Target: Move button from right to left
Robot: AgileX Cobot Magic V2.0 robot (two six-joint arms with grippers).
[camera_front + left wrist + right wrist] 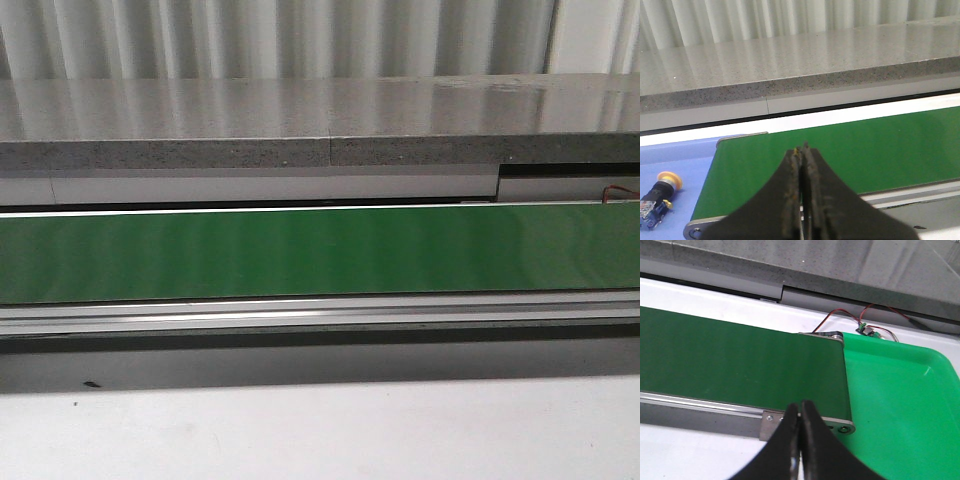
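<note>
The button, with an orange-yellow cap, a dark collar and a blue body, lies on its side on a blue tray past the end of the green belt, seen only in the left wrist view. My left gripper is shut and empty above the belt's near edge, well apart from the button. My right gripper is shut and empty over the belt's other end, beside a bright green tray. Neither gripper shows in the front view.
The green conveyor belt runs across the front view with a metal rail in front of it and a grey stone ledge behind. Red and black wires with a small board lie behind the green tray.
</note>
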